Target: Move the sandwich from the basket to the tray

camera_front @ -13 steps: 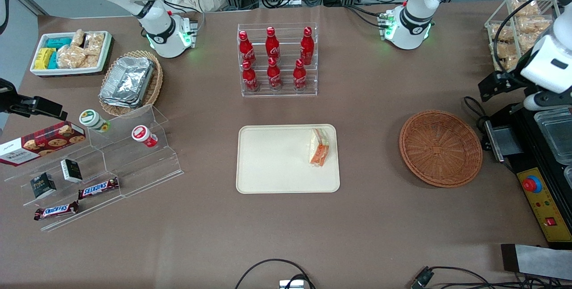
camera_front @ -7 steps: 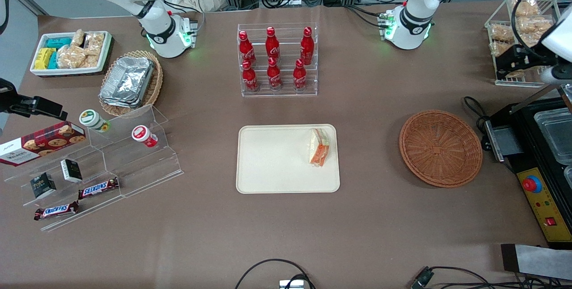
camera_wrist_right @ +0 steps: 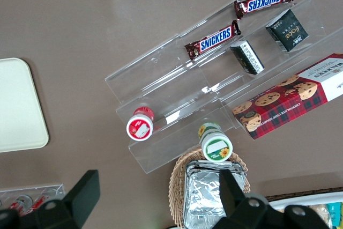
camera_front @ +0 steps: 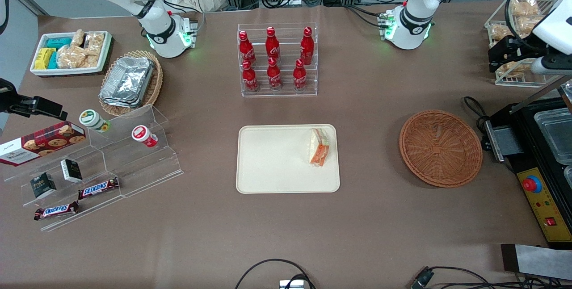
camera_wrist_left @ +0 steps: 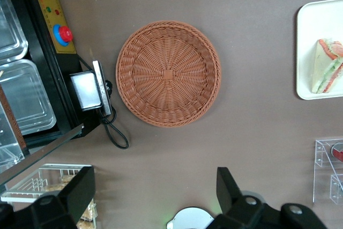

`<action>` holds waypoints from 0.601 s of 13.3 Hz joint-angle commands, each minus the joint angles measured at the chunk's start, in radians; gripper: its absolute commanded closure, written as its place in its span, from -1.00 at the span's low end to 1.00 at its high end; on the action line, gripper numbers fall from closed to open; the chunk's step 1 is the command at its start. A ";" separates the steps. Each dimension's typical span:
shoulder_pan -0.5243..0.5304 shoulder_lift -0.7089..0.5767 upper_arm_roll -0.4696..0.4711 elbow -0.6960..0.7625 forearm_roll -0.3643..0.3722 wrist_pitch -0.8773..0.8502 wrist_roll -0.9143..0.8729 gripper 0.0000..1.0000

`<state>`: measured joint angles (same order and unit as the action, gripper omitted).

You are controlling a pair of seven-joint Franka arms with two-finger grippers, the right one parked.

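The wrapped sandwich (camera_front: pixel 319 147) lies on the cream tray (camera_front: pixel 277 164), at the tray's end toward the working arm; it also shows in the left wrist view (camera_wrist_left: pixel 327 66). The reddish-brown wicker basket (camera_front: pixel 440 148) is empty, as the left wrist view (camera_wrist_left: pixel 168 73) shows too. My left gripper (camera_front: pixel 497 59) is raised at the working arm's end of the table, farther from the front camera than the basket, next to a wire rack of bagged snacks. It is open and empty (camera_wrist_left: pixel 154 187).
A clear rack of several red cola bottles (camera_front: pixel 277 59) stands farther from the camera than the tray. A black control box with a red button (camera_front: pixel 534 185) sits beside the basket. The wire snack rack (camera_front: pixel 520 16), an acrylic stepped shelf (camera_front: pixel 107 164), a foil-container basket (camera_front: pixel 129 82) and a white snack bin (camera_front: pixel 71 53) stand around.
My left gripper has moved only slightly and is still next to the wire snack rack. The sandwich, tray and basket have not moved.
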<state>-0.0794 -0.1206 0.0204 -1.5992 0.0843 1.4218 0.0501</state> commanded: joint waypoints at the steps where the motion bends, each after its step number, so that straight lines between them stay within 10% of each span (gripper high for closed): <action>1: 0.012 -0.037 0.000 -0.039 -0.015 0.000 -0.004 -1.00; 8: 0.006 -0.033 -0.005 -0.041 -0.017 0.000 -0.088 -1.00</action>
<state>-0.0714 -0.1277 0.0206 -1.6162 0.0814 1.4216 0.0279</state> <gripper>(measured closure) 0.000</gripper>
